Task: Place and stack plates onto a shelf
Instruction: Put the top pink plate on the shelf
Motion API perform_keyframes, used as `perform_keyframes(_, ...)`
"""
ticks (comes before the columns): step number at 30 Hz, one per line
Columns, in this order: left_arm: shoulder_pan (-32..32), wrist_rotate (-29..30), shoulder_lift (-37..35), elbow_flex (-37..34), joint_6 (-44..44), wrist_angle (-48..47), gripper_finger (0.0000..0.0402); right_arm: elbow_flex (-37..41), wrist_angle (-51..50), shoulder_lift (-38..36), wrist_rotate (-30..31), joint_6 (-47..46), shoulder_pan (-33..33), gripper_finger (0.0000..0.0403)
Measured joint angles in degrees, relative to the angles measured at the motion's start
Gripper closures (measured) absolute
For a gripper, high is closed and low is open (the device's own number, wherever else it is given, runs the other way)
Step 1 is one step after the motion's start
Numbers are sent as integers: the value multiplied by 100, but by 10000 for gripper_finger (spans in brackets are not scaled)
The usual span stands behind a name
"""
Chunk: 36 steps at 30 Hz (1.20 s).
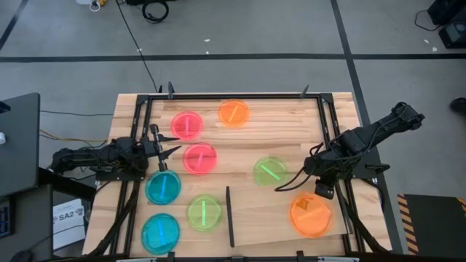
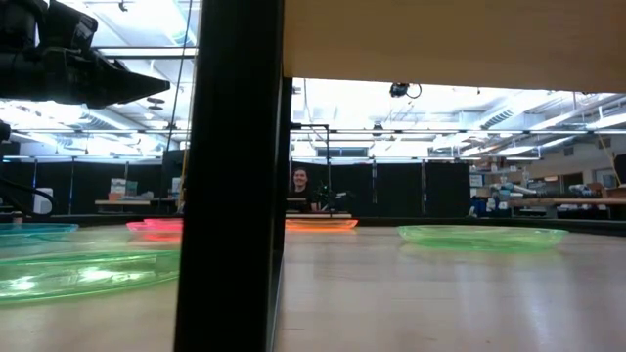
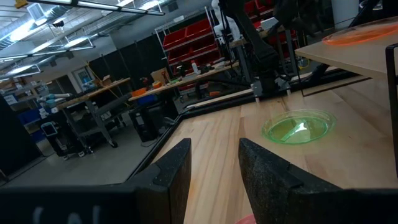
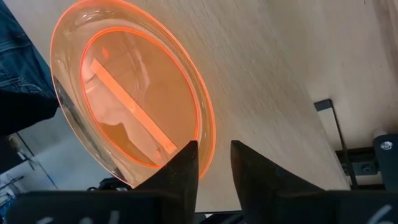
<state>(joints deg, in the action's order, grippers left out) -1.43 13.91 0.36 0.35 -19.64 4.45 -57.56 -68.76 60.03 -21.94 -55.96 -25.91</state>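
8 small round translucent plastic plates are out, and only 1 sits on the shelf (image 1: 269,225), the flat pale wooden board with a thin black strip along its left edge, lower right of the high view. That one is the orange plate (image 1: 311,215), near the board's right end. It looks glossy and thin-rimmed, with a strip of tape across it.

The right gripper (image 1: 325,187) hovers just above that orange plate's rim (image 4: 208,134). Its fingers are parted and grip nothing, so the step looks like a placement just finished. The next move probably calls for fetching the green plate (image 1: 270,171) near the high view's middle, just left of the right arm.

The left gripper (image 1: 162,148) sits at middle left, fingers spread and empty, between the 2 pink plates (image 1: 187,124) and a blue plate (image 1: 162,188). The other 4 are still on the tabletop too.
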Motion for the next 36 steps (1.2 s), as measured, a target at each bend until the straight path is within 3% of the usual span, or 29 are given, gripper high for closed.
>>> perform_keyframes(7, 0, 0, 0, -1, -5, 0, 260, 0, -2, 0, 1, 94, 0, 270)
perform_keyframes(18, 1, 1, 0, -1, -38, 469, 260, -145, -47, -91, 207, 427, 22, 270)
perform_keyframes(23, 1, 1, 0, -1, -39, 719, 260, -362, -63, -333, 1122, 817, 22, 270)
perform_keyframes(28, 2, 2, 0, -1, -39, 908, 260, -424, -82, -668, 2407, 1294, 65, 270)
perform_keyframes(36, 0, 8, 2, -1, 660, 1143, 260, -424, 28, -1053, 3751, 2302, 750, 270)
